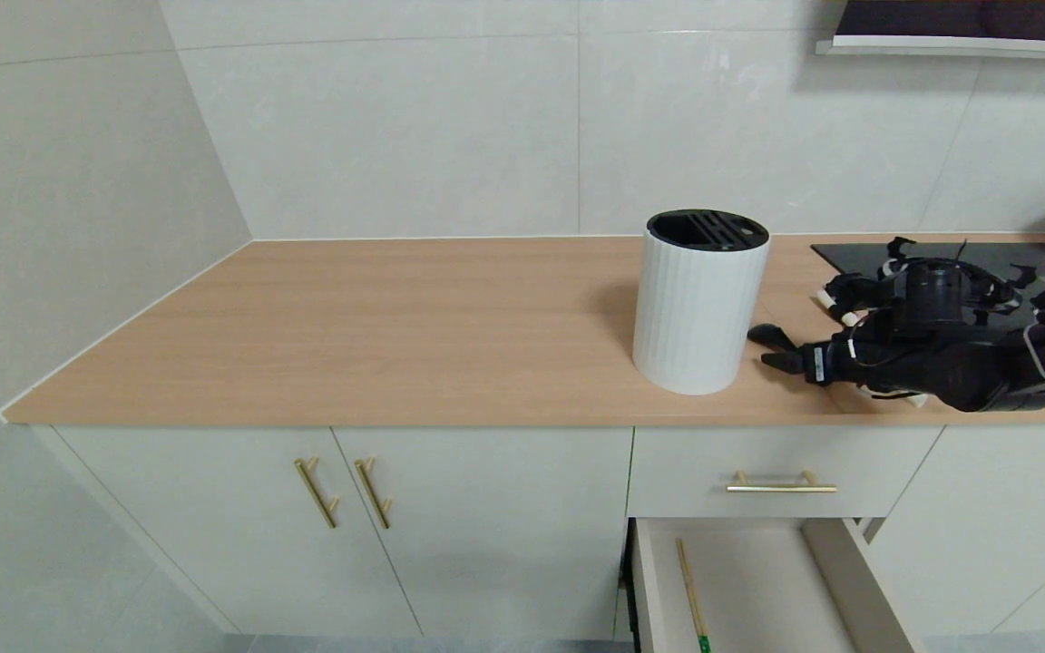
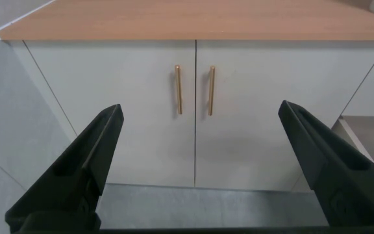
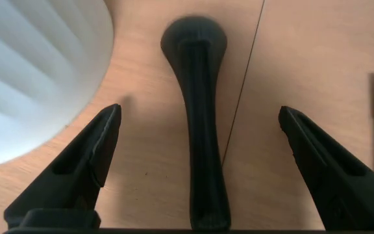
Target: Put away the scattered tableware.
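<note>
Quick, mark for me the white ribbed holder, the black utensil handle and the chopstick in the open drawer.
white ribbed holder (image 1: pixel 699 317), head view, middle of its ribbed side.
black utensil handle (image 3: pixel 202 130), right wrist view, middle of the shaft.
chopstick (image 1: pixel 689 591), head view, middle of its length.

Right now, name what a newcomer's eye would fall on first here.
The white ribbed holder with its black slotted top stands on the wooden countertop. Beside it, the right pincer hangs open astride a black utensil handle lying flat. Below, an open drawer holds a slim wooden chopstick.
</note>
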Controlling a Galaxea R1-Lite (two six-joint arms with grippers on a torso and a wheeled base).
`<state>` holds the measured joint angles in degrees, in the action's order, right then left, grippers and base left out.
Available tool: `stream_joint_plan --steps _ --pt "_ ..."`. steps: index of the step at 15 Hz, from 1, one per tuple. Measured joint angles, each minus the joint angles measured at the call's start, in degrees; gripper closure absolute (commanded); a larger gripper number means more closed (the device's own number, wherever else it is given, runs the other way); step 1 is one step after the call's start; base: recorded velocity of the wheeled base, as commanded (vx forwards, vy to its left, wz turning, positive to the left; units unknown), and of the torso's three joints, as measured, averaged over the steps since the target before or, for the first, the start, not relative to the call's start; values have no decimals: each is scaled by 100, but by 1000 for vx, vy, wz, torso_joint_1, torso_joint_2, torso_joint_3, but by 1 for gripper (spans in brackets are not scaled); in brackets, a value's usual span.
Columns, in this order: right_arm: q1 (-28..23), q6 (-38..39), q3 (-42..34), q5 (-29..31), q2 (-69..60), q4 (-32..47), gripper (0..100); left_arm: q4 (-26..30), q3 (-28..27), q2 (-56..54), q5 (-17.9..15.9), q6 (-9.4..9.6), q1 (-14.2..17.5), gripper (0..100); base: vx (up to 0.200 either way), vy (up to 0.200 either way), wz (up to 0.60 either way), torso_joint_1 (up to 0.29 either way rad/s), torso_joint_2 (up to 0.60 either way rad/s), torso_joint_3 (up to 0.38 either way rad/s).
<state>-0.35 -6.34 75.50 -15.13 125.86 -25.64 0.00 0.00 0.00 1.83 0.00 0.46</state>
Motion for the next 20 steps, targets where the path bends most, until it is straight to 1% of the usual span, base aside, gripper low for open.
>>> stream_joint_plan --steps 4,5,12,14,16,18,20 --pt "5 -9 11 11 83 -35 0 2 -2 0 0 0 5 0 0 0 0 0 0 0" --pt "9 -9 11 16 91 -35 100 0 -2 0 0 0 5 0 0 0 0 0 0 0" --pt "35 -9 0 68 129 -20 100 0 0 0 0 0 5 0 0 0 0 0 0 0" --pt "43 7 7 339 90 2 100 0 0 0 -2 0 5 0 0 0 0 0 0 0" --pt "30 213 -33 772 -69 62 100 0 0 0 -2 0 2 0 0 0 0 0 0 0" --pt "35 424 -179 919 -361 93 100 0 0 0 -2 0 6 0 0 0 0 0 0 0" --pt "60 473 -552 980 -794 196 100 0 0 0 0 0 5 0 0 0 0 0 0 0"
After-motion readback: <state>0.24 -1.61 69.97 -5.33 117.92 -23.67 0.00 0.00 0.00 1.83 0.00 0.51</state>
